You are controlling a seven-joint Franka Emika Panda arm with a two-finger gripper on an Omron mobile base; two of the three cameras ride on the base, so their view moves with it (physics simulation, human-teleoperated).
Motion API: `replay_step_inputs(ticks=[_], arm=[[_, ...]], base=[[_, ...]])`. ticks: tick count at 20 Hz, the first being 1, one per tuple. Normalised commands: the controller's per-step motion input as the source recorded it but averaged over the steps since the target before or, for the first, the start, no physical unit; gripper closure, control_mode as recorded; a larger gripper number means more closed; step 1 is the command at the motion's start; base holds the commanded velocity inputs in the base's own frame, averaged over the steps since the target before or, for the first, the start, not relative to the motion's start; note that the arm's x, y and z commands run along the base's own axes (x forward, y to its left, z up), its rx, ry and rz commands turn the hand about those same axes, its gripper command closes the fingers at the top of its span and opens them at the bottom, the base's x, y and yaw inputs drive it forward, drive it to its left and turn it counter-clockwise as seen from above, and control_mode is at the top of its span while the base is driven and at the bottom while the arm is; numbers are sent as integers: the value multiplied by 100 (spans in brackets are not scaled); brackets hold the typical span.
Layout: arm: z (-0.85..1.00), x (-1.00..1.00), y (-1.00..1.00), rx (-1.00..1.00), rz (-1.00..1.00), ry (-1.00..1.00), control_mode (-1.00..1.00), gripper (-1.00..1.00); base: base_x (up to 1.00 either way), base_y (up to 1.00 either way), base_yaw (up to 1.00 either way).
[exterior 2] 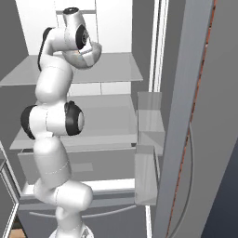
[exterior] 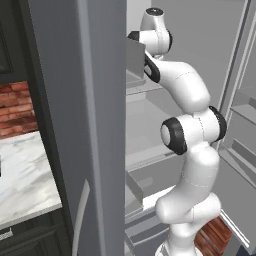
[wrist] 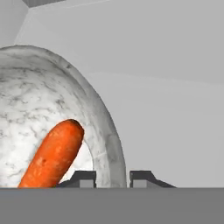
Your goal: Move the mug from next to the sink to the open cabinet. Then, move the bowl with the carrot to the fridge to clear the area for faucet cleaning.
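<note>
Close in the hand view is the grey-white marbled bowl, with the orange carrot lying inside it. My gripper straddles the bowl's rim, one fingertip on the inner side and the other on the outer side. Only a sliver of pale gap shows by the outer fingertip, so I cannot tell whether the rim is still pinched. Pale walls of the fridge surround the bowl. In both base views my arm reaches up into the open fridge at its upper glass shelf. The mug, sink and faucet are out of view.
The grey fridge door stands open on the left, its clear bins facing inward. A second door hangs open on the right. Lower shelves and drawers sit below my arm. A marble counter and brick wall lie left.
</note>
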Motion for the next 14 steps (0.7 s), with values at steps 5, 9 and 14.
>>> replay_step_inputs(ticks=[5,9,14], arm=[[-2,-59,-1,3,0,-5,-100,-100],[-48,-100,-9,11,0,-34,-100,-100],[-84,-100,-10,16,-1,-43,-100,-100]], base=[[0,0,0],[0,0,0],[0,0,0]])
